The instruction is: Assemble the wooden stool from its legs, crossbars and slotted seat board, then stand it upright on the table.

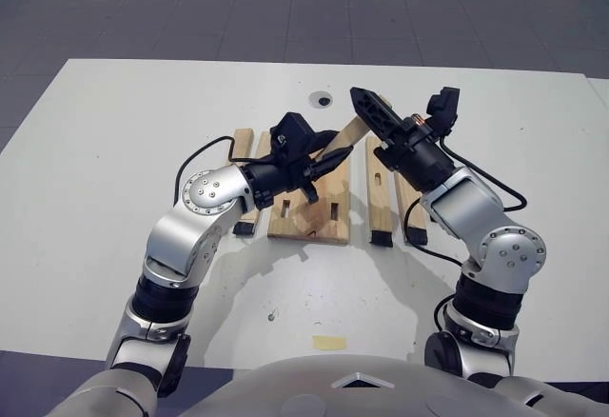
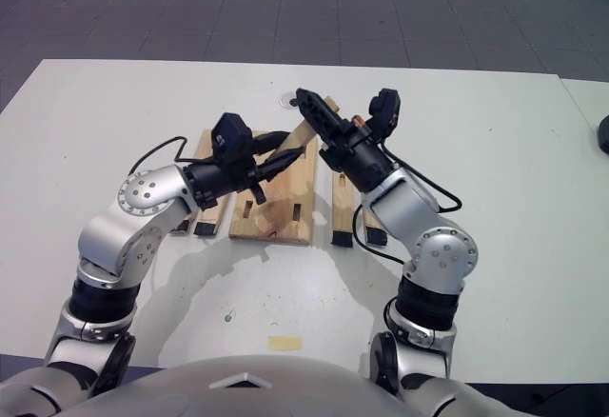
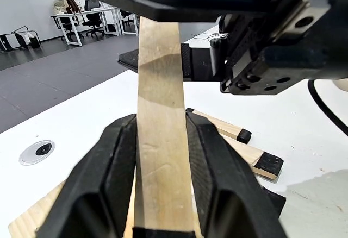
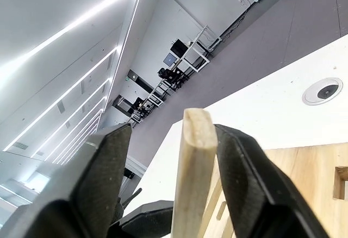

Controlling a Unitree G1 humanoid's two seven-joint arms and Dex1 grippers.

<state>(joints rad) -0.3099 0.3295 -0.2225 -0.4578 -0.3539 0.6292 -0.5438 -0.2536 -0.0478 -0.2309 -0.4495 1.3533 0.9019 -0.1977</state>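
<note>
Only the left arm grips one wooden bar [image 1: 348,135], held slanted in the air above the seat board [image 1: 309,219], which lies flat on the surface [image 1: 133,141] with its slots facing up. The left jaws are closed on the bar's lower part, their fingers [image 3: 109,178] pressed against both its edges. The right jaws are closing on its upper end, with the tip sitting between them. Whether the bar is a leg or a crossbar I cannot tell. The main danger, I judge, is the coming double grip. If the two arms move out of step, the bar is twisted or bent between them, and it may slip in one grip or spring free and drop onto the board. If one side lets go before the other holds firmly, the free end could swing down and knock the board askew. It could also strike the legs [image 1: 379,193] lying just beside the board's right edge, or those [image 1: 244,143] along its left. Because the bar is tilted, driving it at a slot at that slant would likely jam it at the mouth. That would lever the unheld board up or shove it across the surface, and the loose legs with it.
</note>
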